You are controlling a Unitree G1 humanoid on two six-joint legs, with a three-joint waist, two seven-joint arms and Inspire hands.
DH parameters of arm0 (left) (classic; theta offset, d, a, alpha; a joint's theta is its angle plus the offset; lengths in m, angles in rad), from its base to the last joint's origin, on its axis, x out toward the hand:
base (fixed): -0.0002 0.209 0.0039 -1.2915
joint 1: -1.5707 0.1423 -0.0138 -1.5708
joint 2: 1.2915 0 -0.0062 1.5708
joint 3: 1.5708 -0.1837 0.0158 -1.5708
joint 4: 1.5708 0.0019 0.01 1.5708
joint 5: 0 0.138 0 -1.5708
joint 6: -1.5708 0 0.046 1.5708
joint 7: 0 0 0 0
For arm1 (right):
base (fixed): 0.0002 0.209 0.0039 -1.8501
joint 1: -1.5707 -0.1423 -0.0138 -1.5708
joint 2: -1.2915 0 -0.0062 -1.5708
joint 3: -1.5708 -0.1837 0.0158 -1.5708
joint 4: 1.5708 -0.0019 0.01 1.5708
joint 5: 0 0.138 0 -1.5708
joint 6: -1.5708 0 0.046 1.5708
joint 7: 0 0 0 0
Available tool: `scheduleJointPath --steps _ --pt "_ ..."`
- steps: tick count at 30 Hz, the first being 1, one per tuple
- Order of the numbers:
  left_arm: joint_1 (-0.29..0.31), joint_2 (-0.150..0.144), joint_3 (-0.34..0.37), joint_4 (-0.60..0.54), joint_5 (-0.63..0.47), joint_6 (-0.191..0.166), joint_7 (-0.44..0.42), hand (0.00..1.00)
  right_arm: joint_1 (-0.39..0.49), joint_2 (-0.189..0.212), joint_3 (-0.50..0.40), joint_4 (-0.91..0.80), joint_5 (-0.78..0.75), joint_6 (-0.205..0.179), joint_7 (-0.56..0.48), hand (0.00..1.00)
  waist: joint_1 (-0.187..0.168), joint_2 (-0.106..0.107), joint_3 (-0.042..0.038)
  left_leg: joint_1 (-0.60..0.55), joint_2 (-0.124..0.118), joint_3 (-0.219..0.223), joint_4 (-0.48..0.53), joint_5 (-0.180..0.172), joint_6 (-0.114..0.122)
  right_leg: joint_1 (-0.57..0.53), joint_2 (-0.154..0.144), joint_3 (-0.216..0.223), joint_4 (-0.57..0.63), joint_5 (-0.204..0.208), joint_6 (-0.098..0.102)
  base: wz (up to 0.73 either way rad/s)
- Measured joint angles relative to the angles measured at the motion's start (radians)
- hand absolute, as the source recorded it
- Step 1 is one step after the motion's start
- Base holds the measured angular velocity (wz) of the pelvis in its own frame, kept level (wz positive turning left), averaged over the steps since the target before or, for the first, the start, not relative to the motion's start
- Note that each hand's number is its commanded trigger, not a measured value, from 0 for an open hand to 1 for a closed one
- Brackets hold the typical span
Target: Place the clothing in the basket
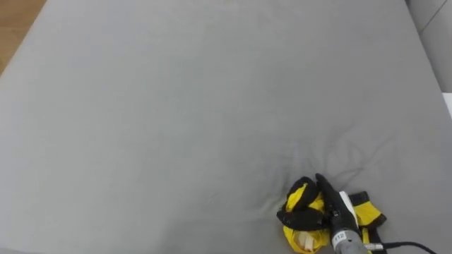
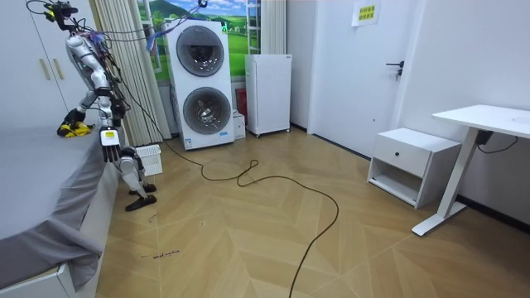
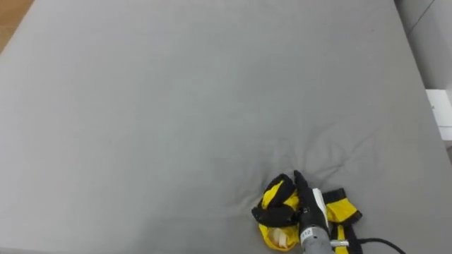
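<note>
— Cloth?
— Small yellow-and-black garment (image 1: 300, 234), soft and limp, crumpled into a rounded lump with a flatter striped flap out to the robot's right. Lying near the close edge of the bed (image 1: 176, 106), low on the robot's right side. Not in the basket.

— Bed surface?
— Matt grey sheet (image 1: 141, 155), wide, flat and smooth, pulled into fine fanning creases just beyond the lump.

— Hand?
— Right hand (image 1: 329, 204) down on top of the garment, dark fingers open on the bunched yellow cloth and not yet gripping it. Grey metal forearm cut off by the lower edge of the eye views.

— Hard to make out?
— Hard to separate dark fingers from black trim in places. No telling what kind of garment.

— Basket?
— White, boxy, slatted sides (image 2: 150, 159), standing on the wooden floor (image 2: 273, 240) just beside the robot's legs in the room view, partly hidden behind them. Robot leaning forward over the bed's edge there, arm down at the yellow lump.
</note>
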Motion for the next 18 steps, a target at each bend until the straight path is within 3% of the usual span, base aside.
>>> scheduleJointPath --steps 4,10,18 --pt "0.0 0.003 0.0 -0.005 0.003 0.013 0.0 0.0 -0.001 -0.025 -0.001 0.048 -0.001 -0.001 0.001 1.0 0.002 -0.004 0.0041 0.018 0.0 -0.001 -0.006 0.0 0.0 0.019 0.0 -0.001 -0.003 0.0 0.0 0.0" --pt "-0.001 0.006 -0.001 -0.013 0.004 0.02 -0.001 0.0 0.017 -0.017 -0.002 0.075 0.002 0.018 0.011 1.0 0.004 -0.007 0.0081 0.022 -0.002 0.0 -0.006 0.0 -0.001 0.03 0.002 0.0 -0.02 0.0 0.002 0.0" --pt "0.0 0.009 0.003 -0.044 0.011 0.021 -0.003 0.0 0.024 -0.024 -0.018 -0.046 0.005 0.07 0.001 1.0 0.0 -0.004 0.0118 0.07 -0.001 0.013 -0.022 0.0 -0.001 0.059 0.003 0.025 -0.019 -0.001 0.004 -0.08"
